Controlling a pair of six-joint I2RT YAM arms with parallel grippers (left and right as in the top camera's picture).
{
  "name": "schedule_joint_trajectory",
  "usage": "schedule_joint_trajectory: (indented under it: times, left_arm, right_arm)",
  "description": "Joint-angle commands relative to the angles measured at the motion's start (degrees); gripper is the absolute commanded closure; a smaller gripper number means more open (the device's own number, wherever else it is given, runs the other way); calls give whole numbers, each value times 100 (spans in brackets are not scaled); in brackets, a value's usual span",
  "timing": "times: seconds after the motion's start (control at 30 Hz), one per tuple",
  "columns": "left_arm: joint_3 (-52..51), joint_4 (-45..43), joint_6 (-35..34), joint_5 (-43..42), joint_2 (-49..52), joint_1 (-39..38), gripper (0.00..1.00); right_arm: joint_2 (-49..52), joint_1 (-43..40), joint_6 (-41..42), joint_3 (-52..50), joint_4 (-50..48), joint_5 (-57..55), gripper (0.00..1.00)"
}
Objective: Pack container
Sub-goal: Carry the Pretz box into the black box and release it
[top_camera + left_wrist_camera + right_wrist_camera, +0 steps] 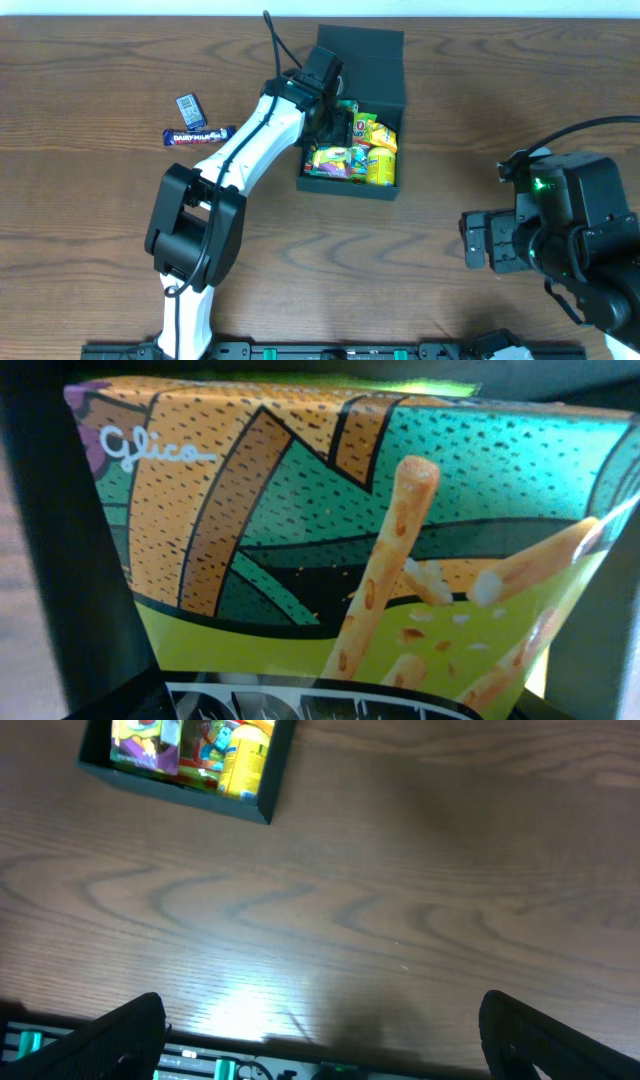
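My left gripper [325,112] reaches down into the left side of the container [348,187], which sits on the wooden table [100,60] toward the far edge, with its flap lid standing open at the back. In the left wrist view a Glico pretzel-stick box [300,530] fills the frame between the 2 dark fingers [60,580], which are pinching it from either side. Bright yellow and green snack packets [368,150] already lie in the container (mostly on its right half). My right gripper [325,1045] hovers over bare table well to the right, fingers spread wide and holding nothing. Left of the container lie a Dairy Milk bar [198,134] and, just beside it, a small dark packet [190,106].
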State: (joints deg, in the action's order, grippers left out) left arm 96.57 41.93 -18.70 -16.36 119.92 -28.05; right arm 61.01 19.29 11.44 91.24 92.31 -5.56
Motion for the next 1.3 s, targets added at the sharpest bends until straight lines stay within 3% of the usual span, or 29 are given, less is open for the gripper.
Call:
schedule_joint_trajectory:
  times: [0.0, 0.2, 0.3, 0.37, 0.73, 0.83, 0.93, 0.97, 1.0, 1.1, 1.13, 1.27]
  left_arm:
    - [133, 157, -101, 157, -33, -55, 29]
    - [133, 221, -74, 481, -31, -59, 27]
    - [133, 197, -61, 525, -31, -59, 14]
    - [133, 138, -61, 520, -33, -59, 12]
    - [721, 190, 352, 638, -42, -59, 11]
    - [918, 199, 398, 776, -44, -59, 24]
    - [946, 157, 400, 662, -44, -59, 48]
    - [946, 155, 452, 557, -42, -59, 64]
    - [946, 151, 540, 376, -39, -66, 73]
    - [944, 153, 675, 42, -20, -144, 90]
    - [927, 151, 684, -2, 0, -203, 95]
    - [925, 181, 964, -22, 192, -494, 95]
  right_arm:
    - [-15, -50, -81, 50, 9, 2, 1]
    - [-15, -50, -81, 50, 9, 0, 1]
    - [-15, -52, -81, 50, 9, 2, 1]
    - [-15, -52, -81, 50, 9, 0, 1]
    - [-15, -50, -81, 50, 9, 0, 1]
    - [-15, -52, -81, 50, 9, 0, 1]
    - [-15, -52, -81, 50, 9, 0, 1]
    - [-15, -50, -81, 50, 9, 2, 1]
    - [-15, -50, -81, 50, 9, 2, 1]
    - [-15, -50, -81, 50, 9, 2, 1]
    - [-15, -52, -81, 50, 9, 0, 1]
    - [-15, -50, -81, 50, 9, 2, 1]
